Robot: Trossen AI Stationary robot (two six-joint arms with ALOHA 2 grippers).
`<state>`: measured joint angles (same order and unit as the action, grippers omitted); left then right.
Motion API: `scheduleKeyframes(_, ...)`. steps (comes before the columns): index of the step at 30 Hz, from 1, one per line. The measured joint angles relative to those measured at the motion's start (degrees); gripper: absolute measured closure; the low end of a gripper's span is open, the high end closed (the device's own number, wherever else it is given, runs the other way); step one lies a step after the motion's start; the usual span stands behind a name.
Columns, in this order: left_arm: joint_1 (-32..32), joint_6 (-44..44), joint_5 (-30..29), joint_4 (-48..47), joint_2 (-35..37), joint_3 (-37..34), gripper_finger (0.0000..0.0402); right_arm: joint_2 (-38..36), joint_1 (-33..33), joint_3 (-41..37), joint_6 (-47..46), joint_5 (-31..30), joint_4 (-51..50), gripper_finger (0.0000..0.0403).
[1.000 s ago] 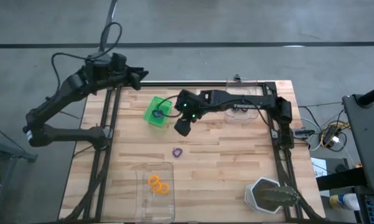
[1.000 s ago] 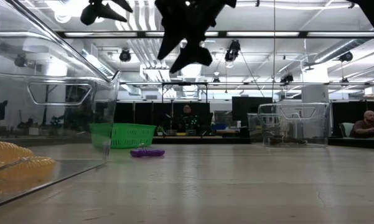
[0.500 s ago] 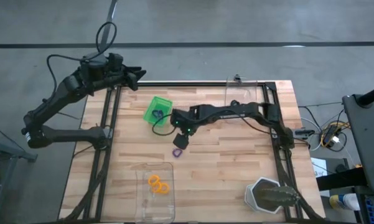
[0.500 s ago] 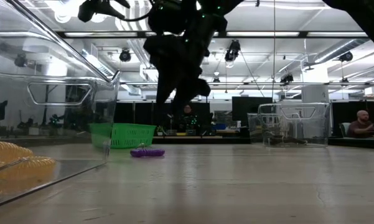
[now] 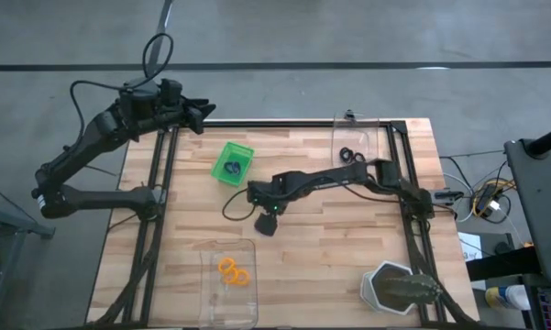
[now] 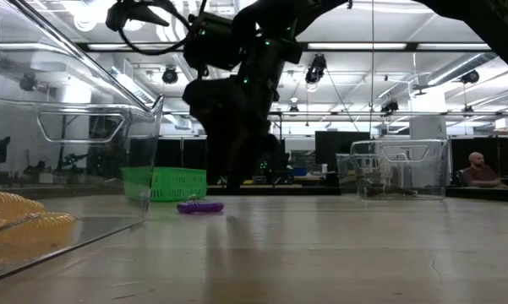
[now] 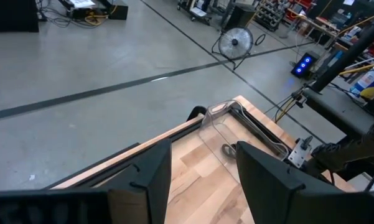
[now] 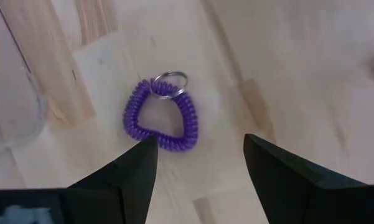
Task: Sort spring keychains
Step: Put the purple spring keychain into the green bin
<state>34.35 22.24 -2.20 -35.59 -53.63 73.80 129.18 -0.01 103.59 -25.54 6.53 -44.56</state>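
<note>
since the purple spring keychain (image 8: pixel 162 116) lies flat on the bare wood table (image 5: pixel 348 238), between the green bin (image 5: pixel 233 161) and the clear tray (image 5: pixel 222 289) holding orange coils (image 5: pixel 234 271), the right gripper (image 8: pixel 199 162) hangs just above it, fingers spread wide and empty. the coil looks light, soft and springy, likely to squash or roll; pinching across the plastic loop, away from the small metal ring (image 8: pixel 168 85), seems safest. the left gripper (image 7: pixel 202 171) waits open beyond the table's far left corner.

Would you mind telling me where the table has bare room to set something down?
Bare wood lies between the clear tray with orange keychains and the grey container, and along the table's left edge below the green bin. The middle is crowded: the right gripper, open, hangs over the purple keychain.
</note>
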Motion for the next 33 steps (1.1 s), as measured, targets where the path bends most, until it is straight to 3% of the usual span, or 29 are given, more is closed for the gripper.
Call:
scheduleKeyframes(13,0.04,0.11,-0.04,0.02,-0.02,0.00,0.0230,3.06,0.63,-0.48,0.09,-0.63,2.32,0.0188)
scheduleKeyframes(17,0.04,0.12,-0.04,0.02,-0.02,0.00,0.0230,3.06,0.48,-0.53,0.25,-0.96,1.70,0.0234)
scheduleKeyframes(23,0.04,0.24,-0.39,0.02,-0.02,0.00,0.0230,3.06,0.05,-1.55,0.52,-0.18,1.60,0.0372)
scheduleKeyframes(33,0.00,0.26,-0.76,0.05,-0.02,0.00,0.0230,1.80,-0.49,-0.86,0.09,2.09,-1.69,0.0393)
